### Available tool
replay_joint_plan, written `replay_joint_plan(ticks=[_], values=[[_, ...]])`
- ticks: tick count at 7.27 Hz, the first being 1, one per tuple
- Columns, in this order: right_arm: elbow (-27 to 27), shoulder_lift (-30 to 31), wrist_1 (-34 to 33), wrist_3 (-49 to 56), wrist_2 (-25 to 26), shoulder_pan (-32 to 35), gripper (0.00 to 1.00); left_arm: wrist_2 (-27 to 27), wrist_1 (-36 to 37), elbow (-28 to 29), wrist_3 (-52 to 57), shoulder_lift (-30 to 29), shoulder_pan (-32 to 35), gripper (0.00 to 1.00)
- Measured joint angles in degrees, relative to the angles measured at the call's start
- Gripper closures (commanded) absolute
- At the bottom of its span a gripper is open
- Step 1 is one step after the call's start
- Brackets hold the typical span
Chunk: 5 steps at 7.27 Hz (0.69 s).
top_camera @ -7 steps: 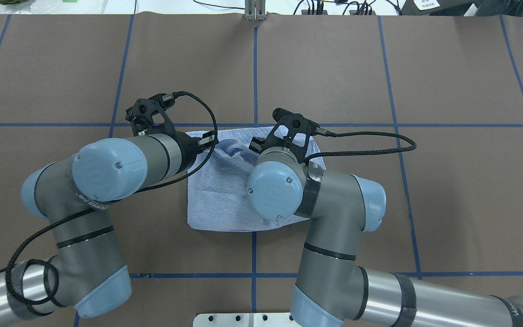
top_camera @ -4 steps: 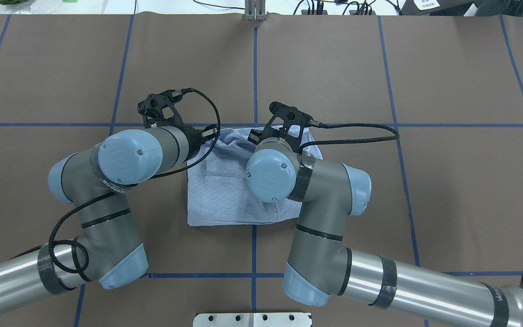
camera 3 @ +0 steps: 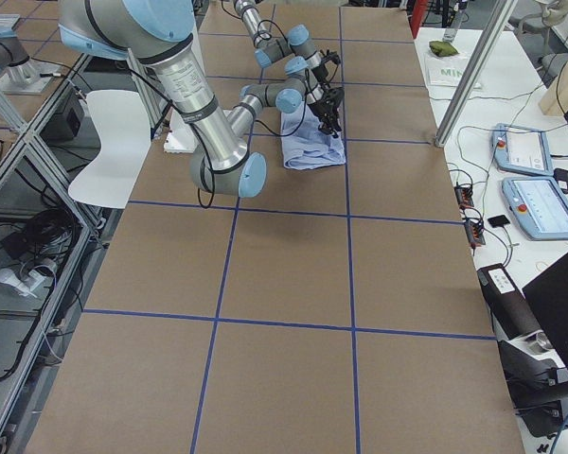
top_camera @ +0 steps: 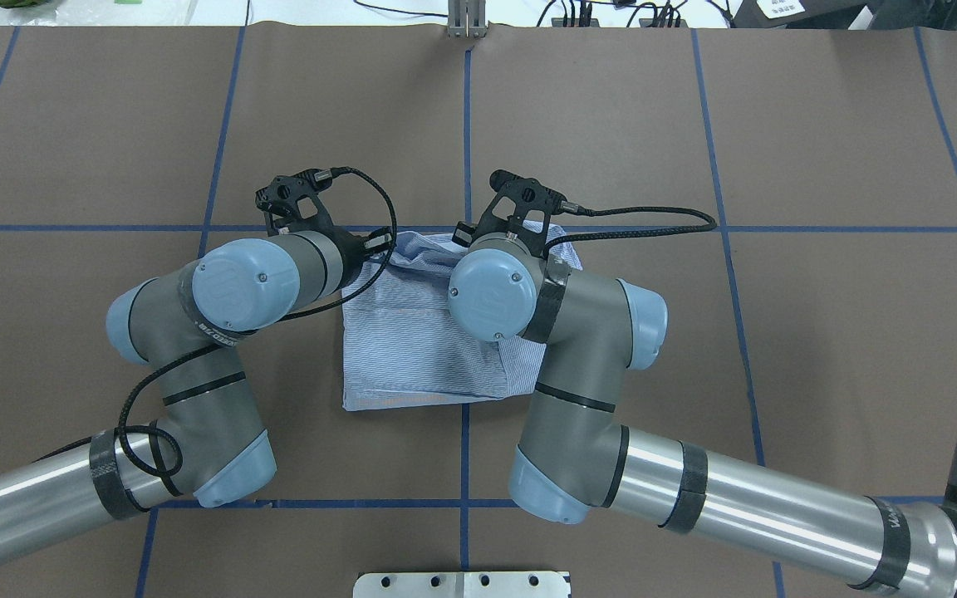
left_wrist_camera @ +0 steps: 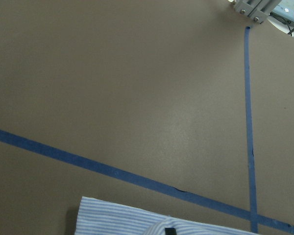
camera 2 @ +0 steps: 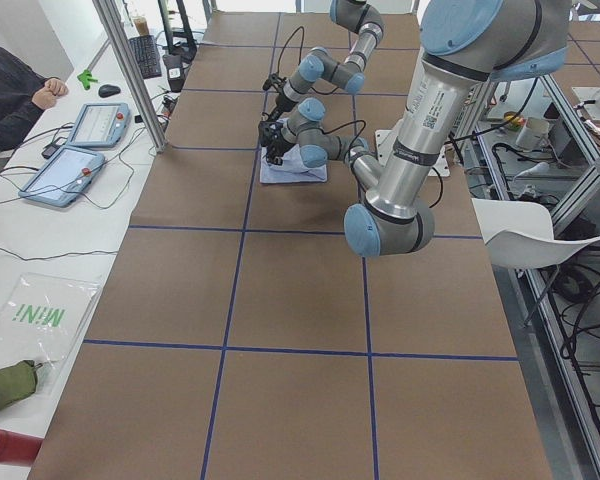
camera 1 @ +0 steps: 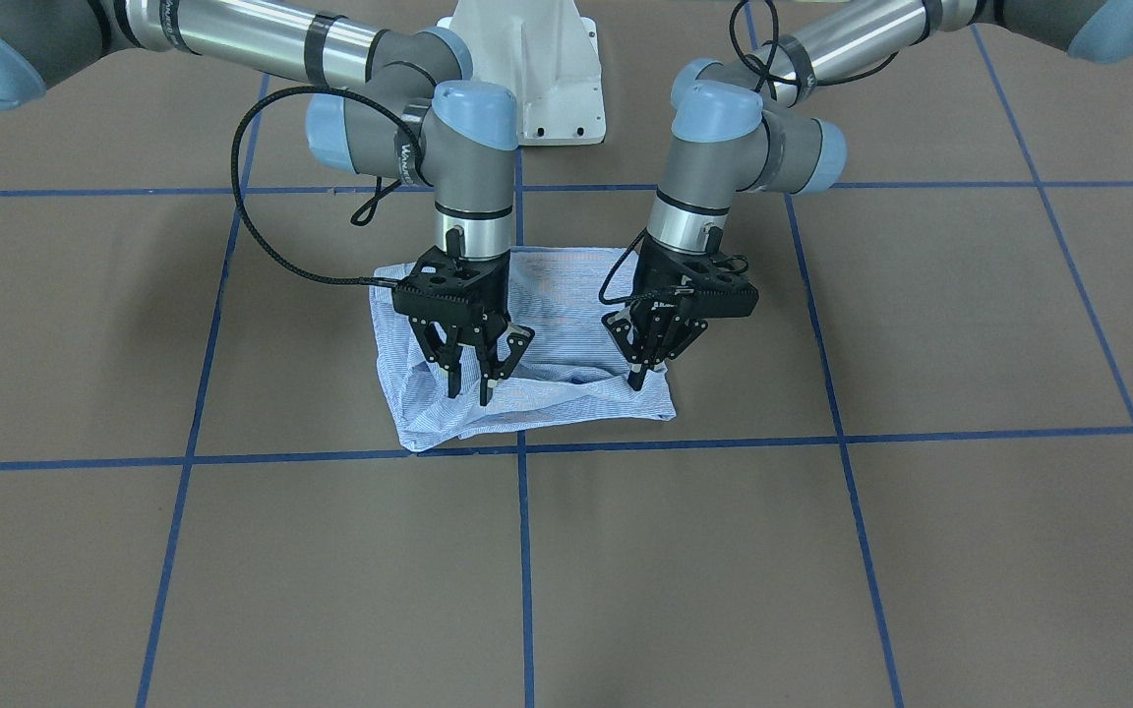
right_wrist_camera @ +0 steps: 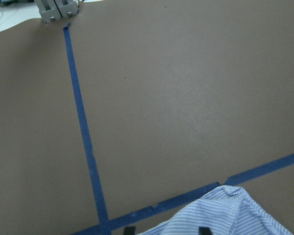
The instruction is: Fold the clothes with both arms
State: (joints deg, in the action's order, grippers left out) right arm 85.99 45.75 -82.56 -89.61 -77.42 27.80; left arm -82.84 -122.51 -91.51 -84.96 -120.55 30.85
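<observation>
Looking at this, the shirt [camera 1: 547, 398] sits mid-table [camera 1: 822, 551] as a folded square, its far edge just beside a blue tape line [camera 1: 724, 438]. The left gripper [camera 1: 637, 379] looks pinched shut on a ridge of cloth. The right gripper [camera 1: 468, 391] has its jaws parted, with fabric between the tips. My worry is that with one side held and one loose, any pull could drag the fold crooked or bunch that lumpy edge. The only readable text is green "MINI" on a clear bag [camera 2: 38, 318]; the arm lettering's too small.
</observation>
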Motion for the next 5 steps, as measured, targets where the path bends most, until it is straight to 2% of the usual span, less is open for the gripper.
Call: replay_joint_plan(ticks=[1, 3, 4, 5], values=[[1.2, 0.2, -0.2, 2.6, -4.2, 1.9, 0.00, -1.5, -0.1, -0.4, 4.5, 0.2, 1.8, 0.00], [3.9, 0.2, -0.4, 4.8, -7.9, 2.7, 0.00, -11.9, -0.1, -3.4, 17.0, 2.4, 7.8, 0.00], [4.6, 0.2, -0.4, 5.5, -7.8, 1.1, 0.00, -15.3, 0.0, -5.5, 21.9, 4.7, 9.8, 0.00], [4.8, 0.3, -0.4, 6.6, -5.6, -2.2, 0.00, -16.7, -0.1, -6.6, 24.3, 6.0, 10.7, 0.00]])
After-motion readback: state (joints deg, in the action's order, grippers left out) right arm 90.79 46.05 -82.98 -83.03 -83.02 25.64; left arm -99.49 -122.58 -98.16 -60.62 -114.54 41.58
